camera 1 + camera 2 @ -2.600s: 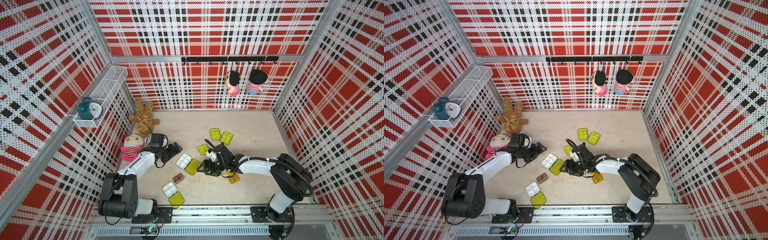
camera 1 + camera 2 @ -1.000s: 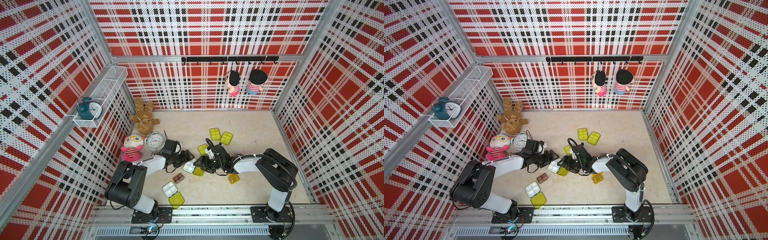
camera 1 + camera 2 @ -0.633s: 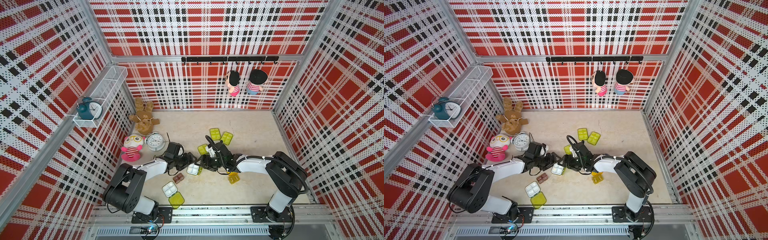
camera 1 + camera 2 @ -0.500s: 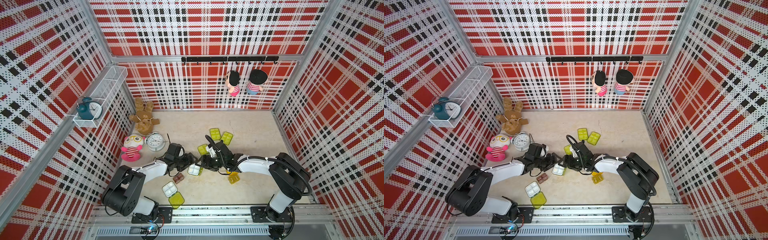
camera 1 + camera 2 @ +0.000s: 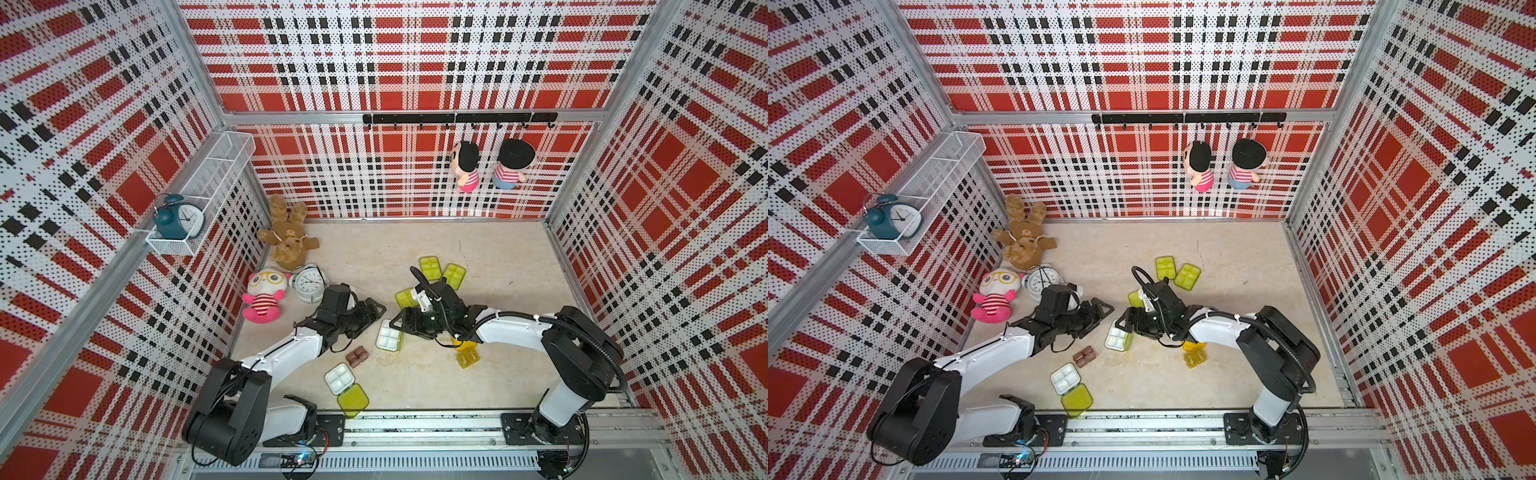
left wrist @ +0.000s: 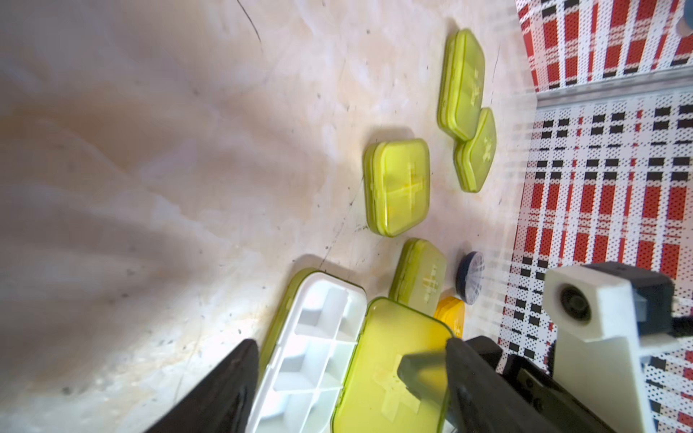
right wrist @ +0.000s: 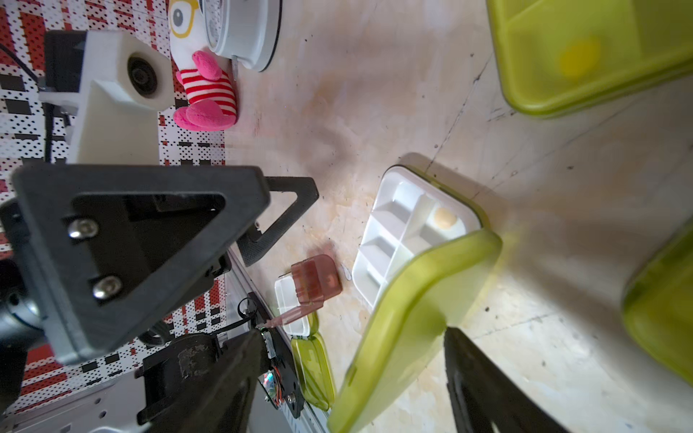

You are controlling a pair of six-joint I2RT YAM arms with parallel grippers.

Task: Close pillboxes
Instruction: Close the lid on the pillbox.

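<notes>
There are six lime pillboxes (image 6: 397, 187), one brown pillbox (image 5: 356, 356), one amber pillbox (image 5: 468, 357), one orange pillbox (image 6: 449, 313), one round navy pillbox (image 6: 470, 277), four plush toys (image 5: 286, 245) and two alarm clocks (image 5: 307, 284).

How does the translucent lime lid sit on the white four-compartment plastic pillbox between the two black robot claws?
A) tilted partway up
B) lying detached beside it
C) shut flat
A: the lime lid stands tilted over the white tray, whose compartments show.

The left gripper (image 5: 373, 315) has swung toward 4 o'clock off the white alarm clock (image 5: 308, 284), now uncovered, to the open pillbox (image 5: 387, 337). That box has slid toward 4 o'clock, and its lime lid (image 7: 412, 300), flat before, stands half raised at the right gripper (image 5: 401, 325).
</notes>
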